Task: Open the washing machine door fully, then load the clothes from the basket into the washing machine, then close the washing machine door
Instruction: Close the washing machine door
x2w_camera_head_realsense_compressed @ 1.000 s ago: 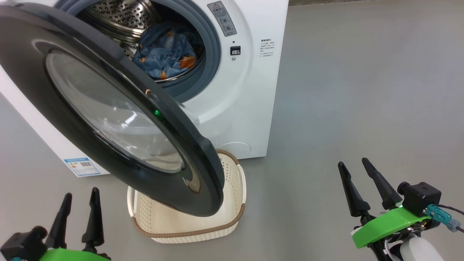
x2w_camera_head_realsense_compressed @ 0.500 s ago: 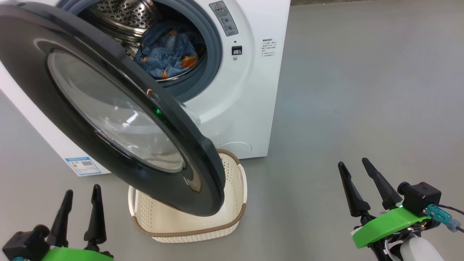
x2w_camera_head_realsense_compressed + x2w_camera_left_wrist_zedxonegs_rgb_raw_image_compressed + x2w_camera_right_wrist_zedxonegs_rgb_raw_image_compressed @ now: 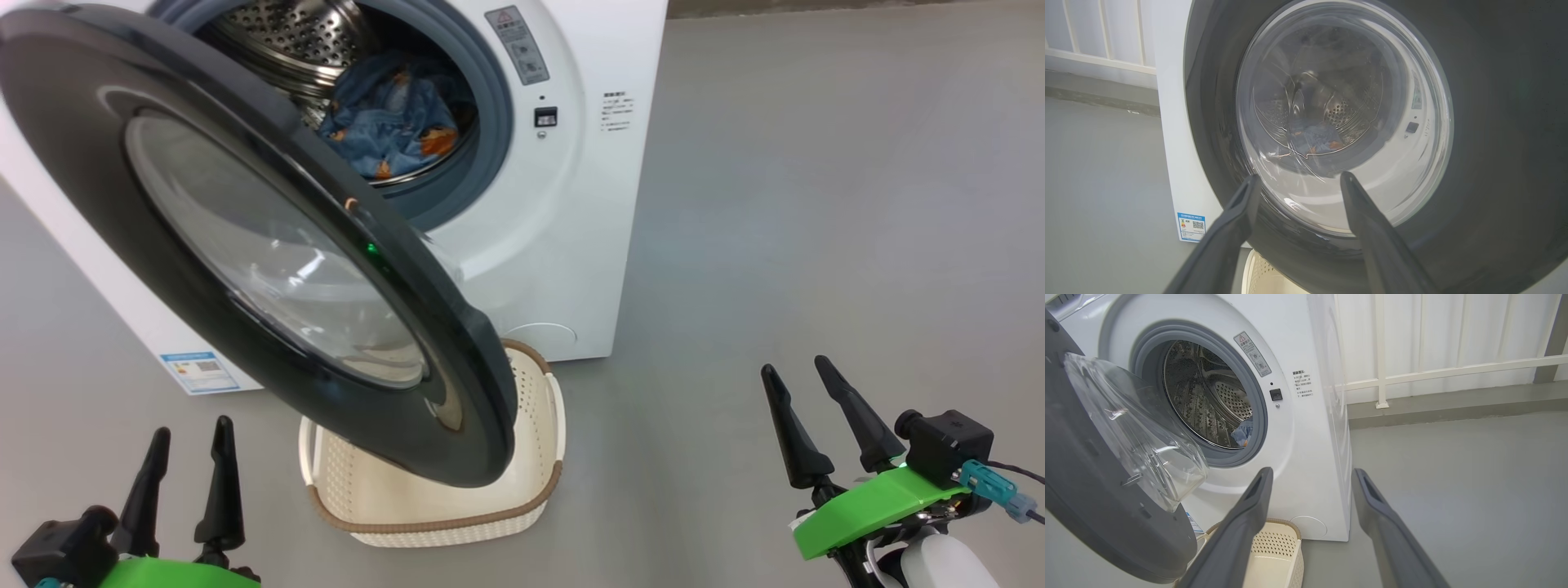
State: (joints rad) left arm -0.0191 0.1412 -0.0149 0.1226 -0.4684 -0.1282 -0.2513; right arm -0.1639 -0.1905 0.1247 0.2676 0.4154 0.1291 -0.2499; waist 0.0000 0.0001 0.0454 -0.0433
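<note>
The white washing machine [image 3: 563, 245] stands ahead with its black round door [image 3: 269, 245] swung open toward me, hanging over the cream basket [image 3: 522, 425] on the floor. What shows of the basket's inside looks bare. Blue printed clothes [image 3: 400, 114] lie inside the steel drum. My left gripper [image 3: 189, 437] is open at the lower left, below the door, holding nothing. In the left wrist view the door's glass window [image 3: 1347, 114] fills the space ahead of the left gripper [image 3: 1298, 179]. My right gripper [image 3: 792, 371] stands open at the lower right, apart from the machine, and its view shows the drum opening [image 3: 1204, 396].
Grey floor stretches wide to the right of the machine. A white railing [image 3: 1453, 369] and wall run behind it. A blue label sticker [image 3: 200, 371] sits low on the machine's front.
The whole head view has shifted slightly, so the machine and basket sit a little further right. Both grippers stay open in the same places.
</note>
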